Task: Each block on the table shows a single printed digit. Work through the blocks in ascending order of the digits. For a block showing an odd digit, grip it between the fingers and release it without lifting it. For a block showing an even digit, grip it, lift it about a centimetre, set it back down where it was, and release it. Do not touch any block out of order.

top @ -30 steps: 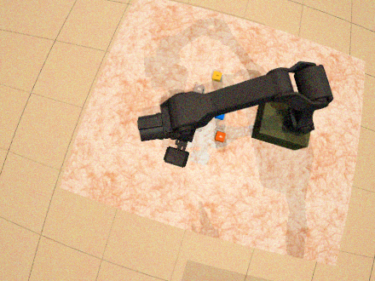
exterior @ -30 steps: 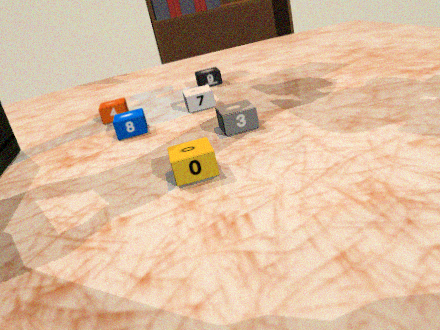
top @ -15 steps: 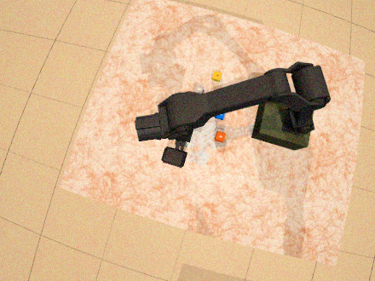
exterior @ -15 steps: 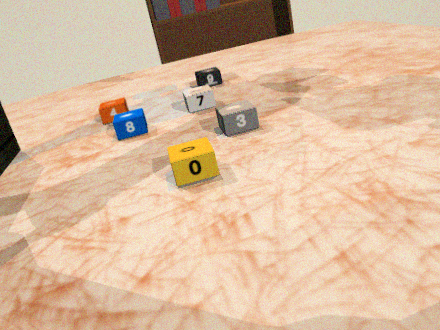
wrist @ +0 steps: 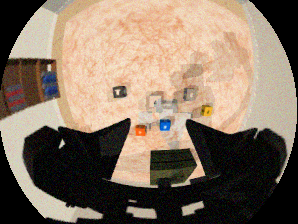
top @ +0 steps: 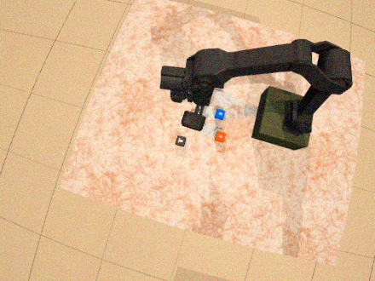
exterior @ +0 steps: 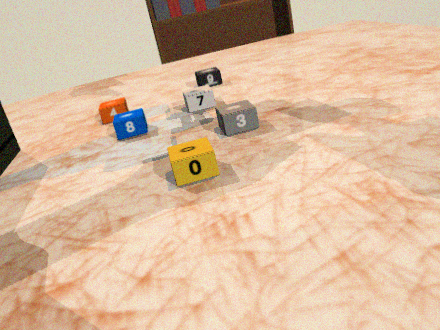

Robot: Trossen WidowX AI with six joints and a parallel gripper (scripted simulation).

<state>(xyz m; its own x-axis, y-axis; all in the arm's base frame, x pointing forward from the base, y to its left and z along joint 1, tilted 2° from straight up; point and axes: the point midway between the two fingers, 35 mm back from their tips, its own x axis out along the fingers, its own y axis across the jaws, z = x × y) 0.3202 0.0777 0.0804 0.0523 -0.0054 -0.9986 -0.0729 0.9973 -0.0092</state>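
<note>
The yellow block 0 [exterior: 194, 163] [wrist: 206, 111], grey block 3 [exterior: 238, 119] [wrist: 189, 94], orange block 4 [top: 220, 136] [exterior: 113, 111] [wrist: 141, 130], white block 7 [exterior: 199, 101] [wrist: 155, 101], blue block 8 [top: 220, 114] [exterior: 130, 124] [wrist: 165, 125] and black block [top: 181, 140] [exterior: 208, 77] [wrist: 120, 92], whose digit looks like 9, rest apart on the table. My gripper [wrist: 158, 121] is open and empty, high above the blocks. Its fingertips are hidden in the top view and out of the exterior view. The arm hides the yellow, grey and white blocks in the top view.
The arm [top: 264, 60] reaches over the marbled table [top: 141, 179] from its dark green base [top: 273, 115] [wrist: 172, 165]. A brown shelf [exterior: 220, 37] [wrist: 30, 85] stands beyond the table. Arm shadows fall around the blocks.
</note>
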